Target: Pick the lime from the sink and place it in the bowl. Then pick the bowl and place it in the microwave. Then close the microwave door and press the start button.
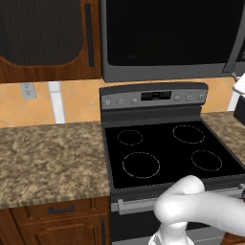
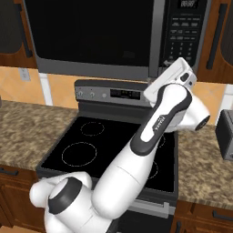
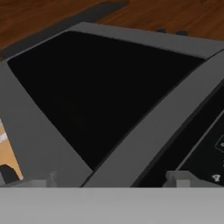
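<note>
Can't tell from here whether the gripper is spread or pressed together. In the hand view I get just two grey stubs at the bottom edge, nothing between them that I can make out. Hand is right up against the microwave (image 2: 109, 38), below its control panel (image 2: 182, 34) at the right end, per the right base view.

Microwave door (image 3: 94, 94) looks shut: black window flush inside the grey frame in both base views, and the hand view looks across that window at a roll, with the frame running diagonally and the edge of the keypad at lower right.

Relative to the microwave:
- black glass-top stove (image 1: 167, 148) directly under it, four ring burners, knob panel with a display at the back
- granite counter (image 1: 48, 160) below-left, wooden drawer beneath
- wood cabinet (image 1: 45, 38) touching its left side, dark handle alongside
- wall outlet (image 1: 27, 90) on the tan backsplash below-left
- dark boxy appliance (image 2: 225, 134) on the counter below-right, cut off by the picture edge
</note>
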